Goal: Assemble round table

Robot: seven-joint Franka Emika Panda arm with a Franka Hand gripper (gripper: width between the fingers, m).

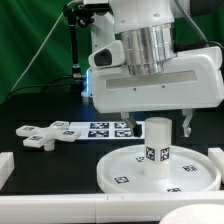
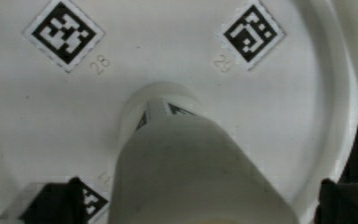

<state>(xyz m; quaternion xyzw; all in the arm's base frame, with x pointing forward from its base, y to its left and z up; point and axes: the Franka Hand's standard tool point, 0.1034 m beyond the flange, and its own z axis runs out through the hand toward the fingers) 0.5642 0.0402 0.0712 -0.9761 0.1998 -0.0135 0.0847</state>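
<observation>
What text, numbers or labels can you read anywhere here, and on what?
No words, brands or numbers can be read.
Only black-and-white square tags: round disc, leg, foot piece, marker board.
Faint marks beside the disc's tags, wrist view: too blurred to read.

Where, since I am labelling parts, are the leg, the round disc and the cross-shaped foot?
leg (image 1: 158, 134): exterior view, upper side wall.
round disc (image 1: 118, 164): exterior view, bare top face.
cross-shaped foot (image 1: 43, 136): exterior view, its centre.
</observation>
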